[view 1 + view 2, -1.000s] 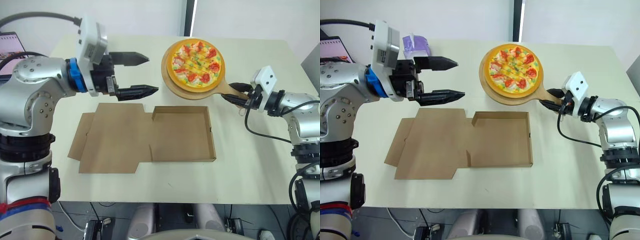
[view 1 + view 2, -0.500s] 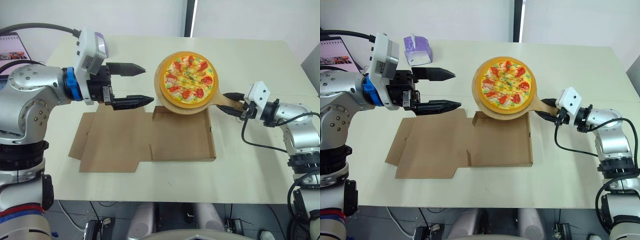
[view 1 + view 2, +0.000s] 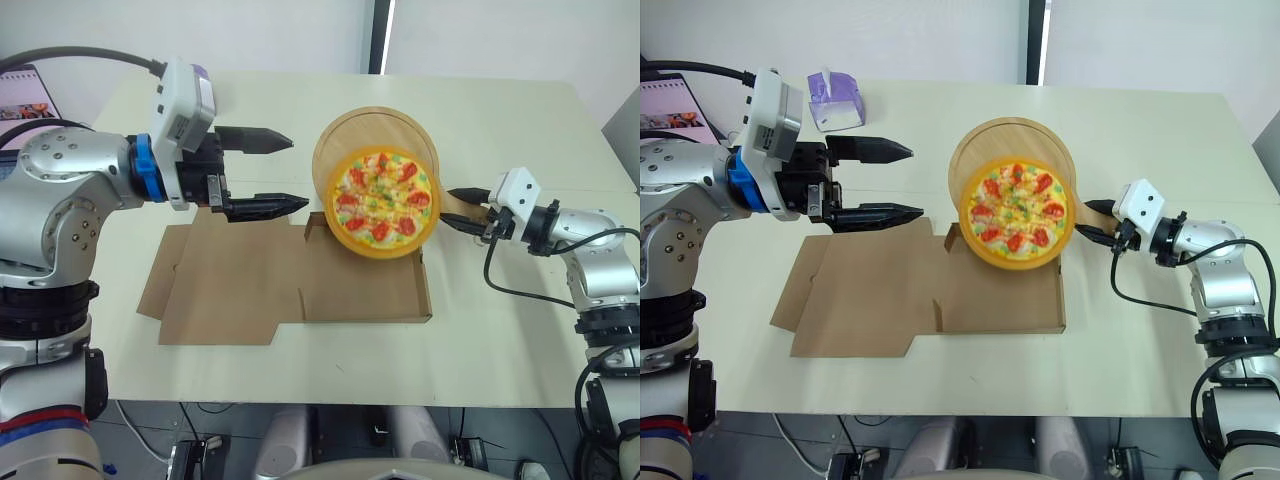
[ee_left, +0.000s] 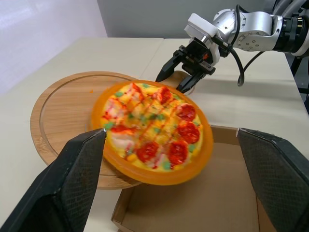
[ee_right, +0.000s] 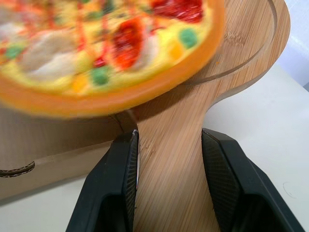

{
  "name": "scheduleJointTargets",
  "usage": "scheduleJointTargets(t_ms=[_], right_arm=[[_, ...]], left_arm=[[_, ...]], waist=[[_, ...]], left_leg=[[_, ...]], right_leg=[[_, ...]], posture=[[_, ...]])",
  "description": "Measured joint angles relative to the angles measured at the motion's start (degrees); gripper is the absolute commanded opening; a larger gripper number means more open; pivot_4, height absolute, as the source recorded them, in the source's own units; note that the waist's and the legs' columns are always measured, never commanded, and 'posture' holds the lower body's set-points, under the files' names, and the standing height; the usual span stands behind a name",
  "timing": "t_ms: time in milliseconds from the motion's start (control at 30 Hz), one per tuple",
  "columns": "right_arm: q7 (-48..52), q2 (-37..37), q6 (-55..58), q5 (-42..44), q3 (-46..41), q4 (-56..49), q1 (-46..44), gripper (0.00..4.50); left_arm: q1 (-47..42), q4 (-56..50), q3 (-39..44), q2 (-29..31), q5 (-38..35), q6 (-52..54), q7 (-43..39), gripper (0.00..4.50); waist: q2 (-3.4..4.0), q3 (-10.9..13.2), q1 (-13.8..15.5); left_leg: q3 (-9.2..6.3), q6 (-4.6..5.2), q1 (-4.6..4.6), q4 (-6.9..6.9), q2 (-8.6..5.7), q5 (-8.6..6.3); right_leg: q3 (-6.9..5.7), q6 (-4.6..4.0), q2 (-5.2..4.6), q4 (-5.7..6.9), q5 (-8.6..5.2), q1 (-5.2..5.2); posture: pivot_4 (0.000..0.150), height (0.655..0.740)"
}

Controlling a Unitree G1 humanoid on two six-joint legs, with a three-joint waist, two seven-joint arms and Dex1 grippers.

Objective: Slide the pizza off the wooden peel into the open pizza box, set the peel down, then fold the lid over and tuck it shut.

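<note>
Step in hand, as I logged it: sliding the pizza into the box. The pizza (image 3: pixel 381 202) lay partly off the wooden peel (image 3: pixel 368 130), overhanging its near rim above the far part of the open pizza box (image 3: pixel 362 292). I could not tell whether it touched the cardboard. The peel was tilted, near rim down toward the box's far wall. The right gripper (image 3: pixel 460 207) pinched the peel's handle (image 5: pixel 169 183) between both fingers, just right of the box. The left gripper (image 3: pixel 297 170) was spread wide and empty, held above the table (image 3: pixel 520 120) by the far edge of the lid (image 3: pixel 225 285), left of the pizza. The lid lay flat, left of the box.

My judgement: the next move called for drawing the tilted peel away to the far side so that the pizza dropped wholly inside the walls. Its right edge sat close to the right wall, so a catch there was the risk. Setting the peel down and folding the lid were not yet done
</note>
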Motion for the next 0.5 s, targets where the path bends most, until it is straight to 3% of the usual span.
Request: scheduleJointTargets(t_ms=[500], right_arm=[[1.2,-0.57,-1.12,-2.23,1.51,-2.43,3.19,1.67]], left_arm=[[-0.14,0.17,-0.03,0.0,0.78,-0.25,-0.05,4.5]], waist=[[0.0,0.0,0.01]], left_leg=[[0.0,0.0,0.01,0.06,0.0,0.0]], right_leg=[[0.0,0.0,0.01,0.05,0.0,0.03]], posture=[[0.15,0.74]])
